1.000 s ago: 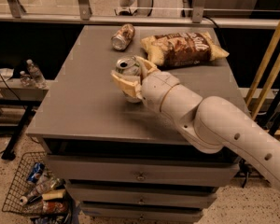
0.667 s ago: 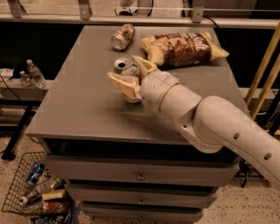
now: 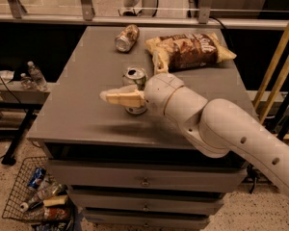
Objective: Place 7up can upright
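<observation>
The 7up can (image 3: 135, 75) is silver-white with green markings. It stands upright on the grey table (image 3: 82, 105) near the middle, its silver top and pull tab facing up. My gripper (image 3: 107, 96) reaches in from the right and points left. It lies level across the front of the can at mid-height and hides most of the can's side. The can's base (image 3: 136, 111) shows below it on the table top. The white arm (image 3: 221, 129) fills the right of the view.
A brownish-gold can (image 3: 126, 37) lies on its side at the back of the table. A brown chip bag (image 3: 188, 50) lies at the back right. A wire basket (image 3: 36, 196) of bottles sits on the floor at the left. Drawers (image 3: 144, 182) are below the table top.
The gripper's tip has moved left and slightly down, and now sticks out past the can's left side. The can stands in about the same spot.
</observation>
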Controlling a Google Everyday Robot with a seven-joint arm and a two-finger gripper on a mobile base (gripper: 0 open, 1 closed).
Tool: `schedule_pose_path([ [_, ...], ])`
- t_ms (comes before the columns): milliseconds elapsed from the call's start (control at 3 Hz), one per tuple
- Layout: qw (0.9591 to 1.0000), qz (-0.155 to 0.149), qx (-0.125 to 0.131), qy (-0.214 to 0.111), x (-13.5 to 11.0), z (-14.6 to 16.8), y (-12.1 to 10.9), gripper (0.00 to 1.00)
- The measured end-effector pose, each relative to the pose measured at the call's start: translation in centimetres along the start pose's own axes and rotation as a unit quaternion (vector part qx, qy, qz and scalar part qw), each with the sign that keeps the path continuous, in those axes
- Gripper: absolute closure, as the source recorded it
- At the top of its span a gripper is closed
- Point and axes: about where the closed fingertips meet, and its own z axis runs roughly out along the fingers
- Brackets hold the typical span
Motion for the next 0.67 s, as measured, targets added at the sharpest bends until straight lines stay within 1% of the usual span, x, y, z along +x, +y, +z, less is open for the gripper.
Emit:
schedule_pose_path([
  [333,0.9998,0.000,-0.010,0.019,-0.6,-0.5,-0.1,0.00],
  [667,0.9983,0.005,-0.020,0.055,-1.9,-2.3,-1.0,0.00],
])
